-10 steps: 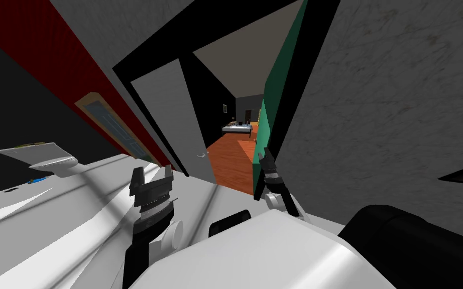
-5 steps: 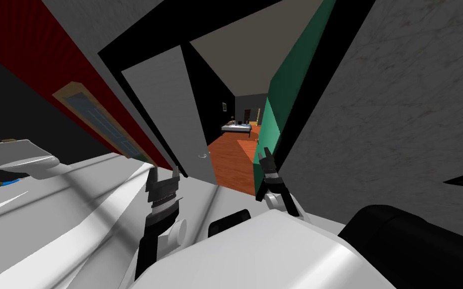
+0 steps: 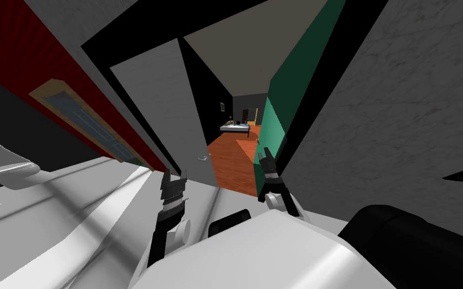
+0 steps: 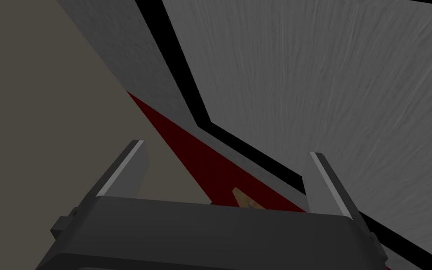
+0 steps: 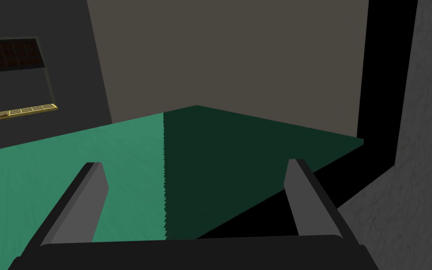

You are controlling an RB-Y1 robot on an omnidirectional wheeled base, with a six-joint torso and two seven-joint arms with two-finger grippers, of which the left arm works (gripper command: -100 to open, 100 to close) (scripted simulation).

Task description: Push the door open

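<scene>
Grey door (image 3: 167,100) ajar (left end effector (image 3: 175,175) near edge), open gap (image 3: 230,165) beyond

House interior: grey door (image 3: 167,100) ajar, orange floor (image 3: 233,165) beyond, framed window (image 3: 85,125) on red wall (image 3: 9,45).

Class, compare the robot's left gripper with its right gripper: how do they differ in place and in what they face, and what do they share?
The left gripper is in front of the grey door; the right gripper is at the doorway's other side, beside the green wall. The left gripper points at the door and its black frame; the right gripper points along the green wall. Both are open and hold nothing.
</scene>
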